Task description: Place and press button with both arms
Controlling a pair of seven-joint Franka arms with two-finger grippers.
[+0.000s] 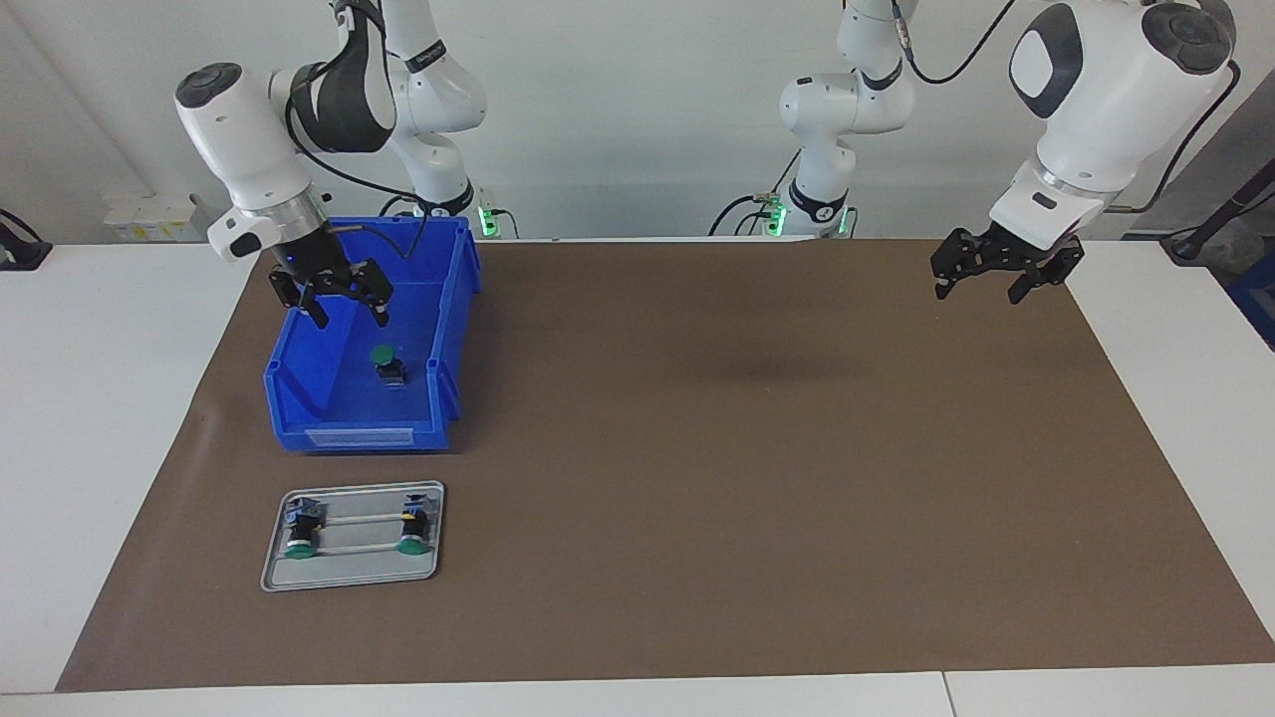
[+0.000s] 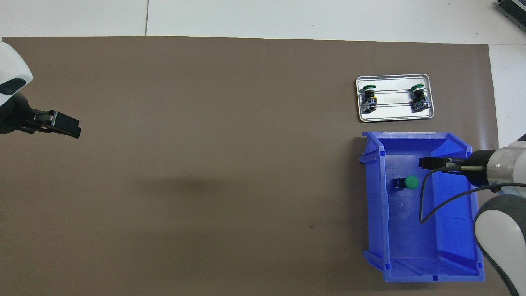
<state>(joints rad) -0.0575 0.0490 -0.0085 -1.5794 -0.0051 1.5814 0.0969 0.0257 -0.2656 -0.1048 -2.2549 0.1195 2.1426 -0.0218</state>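
A button [image 1: 386, 364] [image 2: 409, 182] with a green cap lies by itself on the floor of the blue bin [image 1: 453, 299] [image 2: 376, 213]. My right gripper [image 1: 348, 313] [image 2: 427, 163] hangs open above the bin, well above the button and apart from it, with nothing between its fingers. Two more buttons [image 1: 302, 529] [image 1: 413, 528] lie on the small metal tray [image 1: 354, 573] [image 2: 394, 117], which sits farther from the robots than the bin. My left gripper [image 1: 981, 290] [image 2: 68, 126] waits open and empty over the brown mat at the left arm's end of the table.
A brown mat [image 1: 747, 478] [image 2: 205, 164] covers most of the white table. The bin and the tray both stand at the right arm's end. A black cable [image 2: 435, 205] loops from the right wrist over the bin.
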